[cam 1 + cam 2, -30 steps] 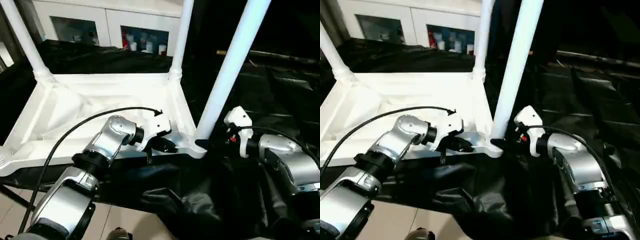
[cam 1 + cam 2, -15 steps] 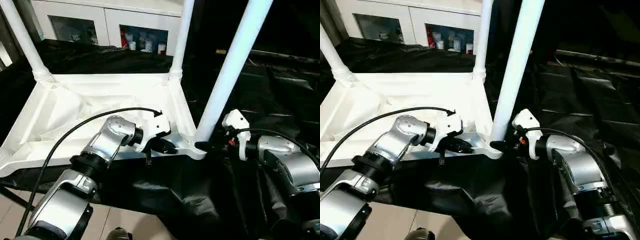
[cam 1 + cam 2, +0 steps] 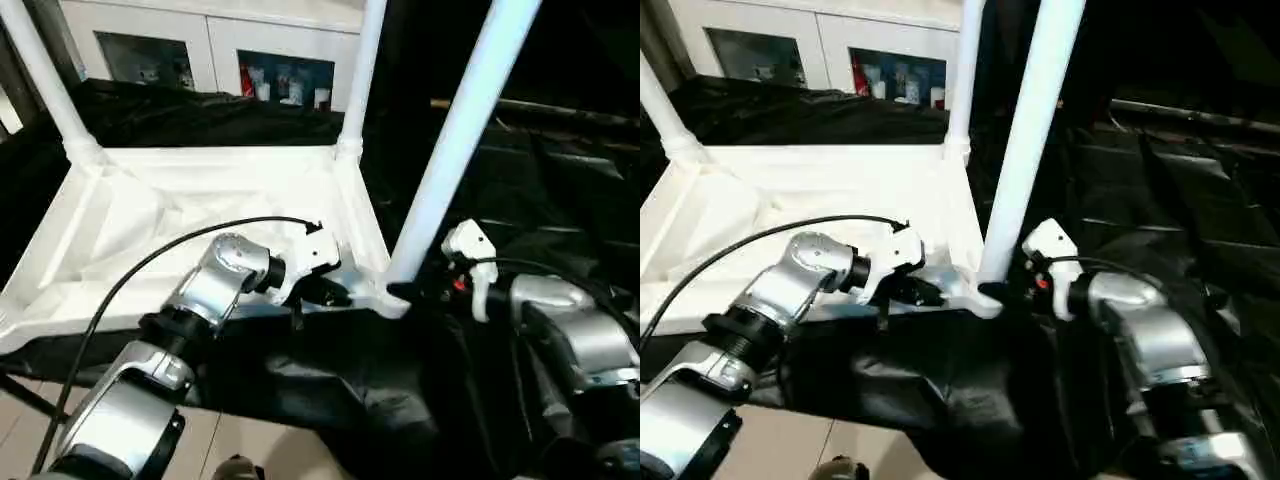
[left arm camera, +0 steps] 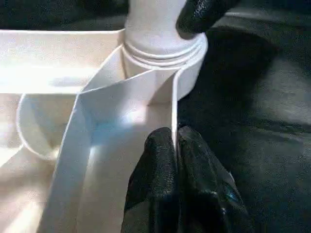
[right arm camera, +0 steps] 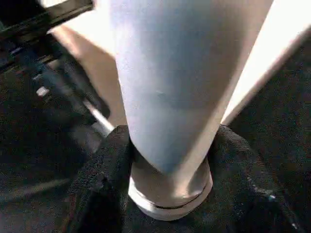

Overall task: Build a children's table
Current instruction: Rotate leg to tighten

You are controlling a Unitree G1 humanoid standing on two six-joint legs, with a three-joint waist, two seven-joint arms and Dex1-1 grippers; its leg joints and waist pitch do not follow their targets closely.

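The white tabletop [image 3: 200, 200] lies upside down on black cloth, its ribbed underside facing up. White legs stand in its far left [image 3: 45, 80], far right [image 3: 365, 70] and near right [image 3: 450, 150] corner sockets. My left gripper [image 3: 335, 293] is shut on the thin near rim [image 4: 174, 111], just beside the near right socket. My right gripper [image 3: 405, 292] is shut on the base of the near right leg [image 5: 165, 87]. In the right wrist view one black finger [image 5: 104, 165] presses each side of that leg, right above the socket collar [image 5: 170, 194].
A white cabinet [image 3: 200, 50] with glass doors stands behind the tabletop. Crumpled black cloth [image 3: 560, 180] covers the surface to the right and hangs over the near edge. Tiled floor [image 3: 20, 400] shows at the lower left. A black cable [image 3: 180, 240] arcs over my left forearm.
My right gripper has moved in and narrowed onto the base of the near right leg. My left gripper keeps its pinch on the rim.
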